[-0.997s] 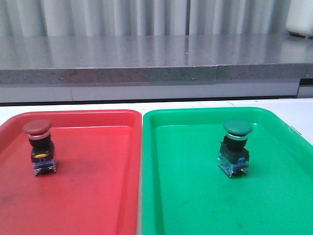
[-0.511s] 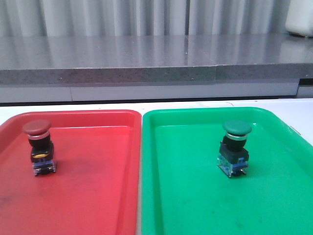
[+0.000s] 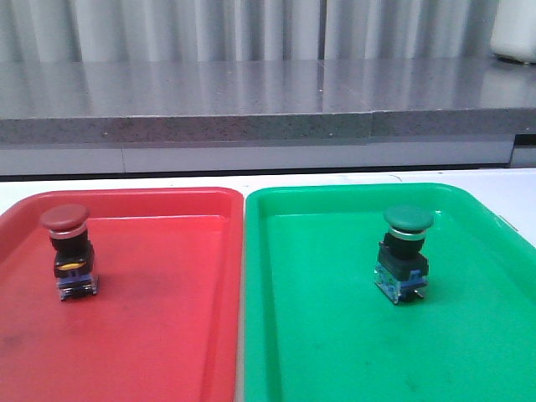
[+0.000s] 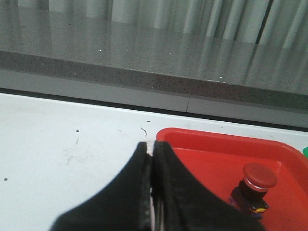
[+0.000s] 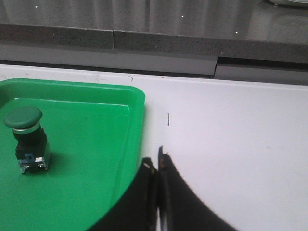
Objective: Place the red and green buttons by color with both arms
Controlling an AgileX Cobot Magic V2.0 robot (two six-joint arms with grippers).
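In the front view neither arm can be seen, and the near edges of the red tray (image 3: 167, 201) and the green tray (image 3: 335, 194) are cut off by the frame. In each wrist view only the dark fingers are visible, and their lower part runs out of the picture. The lower body of the red button (image 4: 254, 188) is also cut off in the left wrist view, so its base cannot be seen there.

The left gripper (image 4: 151, 150) has its two fingers pressed together, with only a thin seam between them, and nothing is held between them. It is over the white table (image 4: 62, 139), just beside the corner of the red tray (image 4: 202, 139); whether the tips touch anything cannot be told.

The right gripper (image 5: 157, 161) is closed in the same way and it is empty. In the right wrist view its tips appear by the outer rim of the green tray (image 5: 137, 103), but their height over the rim and contact with it are not clear.

The red button (image 3: 69, 251) stands upright inside the red tray, apart from the left gripper, on the side toward the other arm. The green button (image 5: 26, 138) stands upright inside the green tray, well apart from the right gripper, also on the inner side. In the front view the green button (image 3: 404, 254) is seen upright on the tray floor.
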